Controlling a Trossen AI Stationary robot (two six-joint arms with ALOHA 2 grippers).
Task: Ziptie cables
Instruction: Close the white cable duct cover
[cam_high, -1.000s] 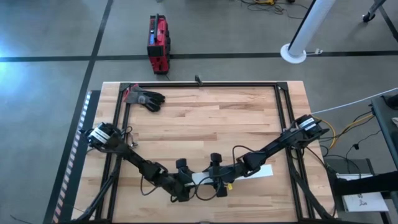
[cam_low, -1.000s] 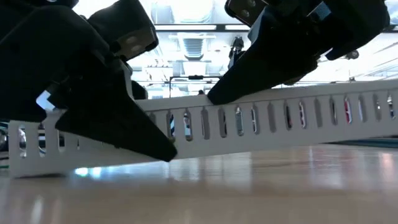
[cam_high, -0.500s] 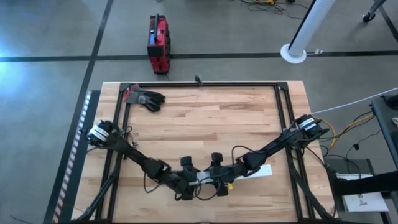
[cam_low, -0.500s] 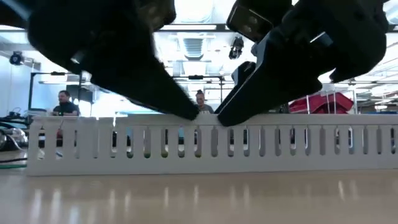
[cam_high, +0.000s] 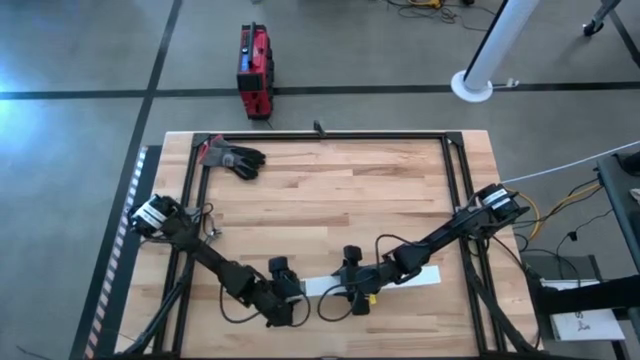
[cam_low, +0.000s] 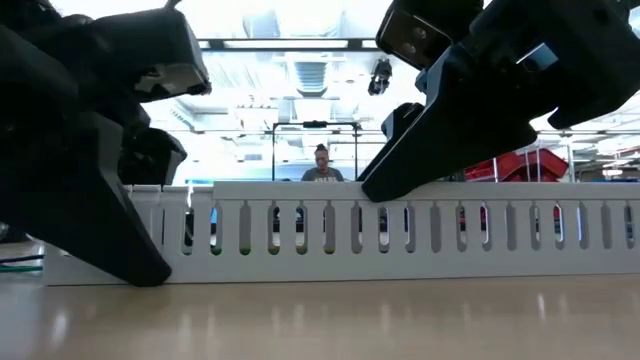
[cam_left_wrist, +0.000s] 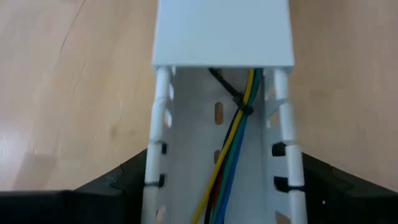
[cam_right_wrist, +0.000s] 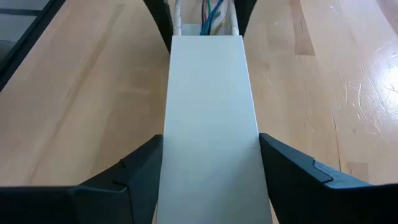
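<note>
Left wrist view shows the cables (cam_left_wrist: 239, 134), already cinched by a dark tie, lying inside the white slotted duct (cam_left_wrist: 221, 93) on the table (cam_high: 330, 190), which left pincer (cam_left_wrist: 221, 186) and right pincer (cam_right_wrist: 211, 165) each clasp, seemingly to steady it while its cover (cam_right_wrist: 211, 106) slides.

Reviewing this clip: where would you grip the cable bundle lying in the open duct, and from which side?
Grip the cables just beside the dark tie, coming straight down through the white duct's open top. The slotted side walls block a sideways approach, and the cover hides the remaining run.
</note>
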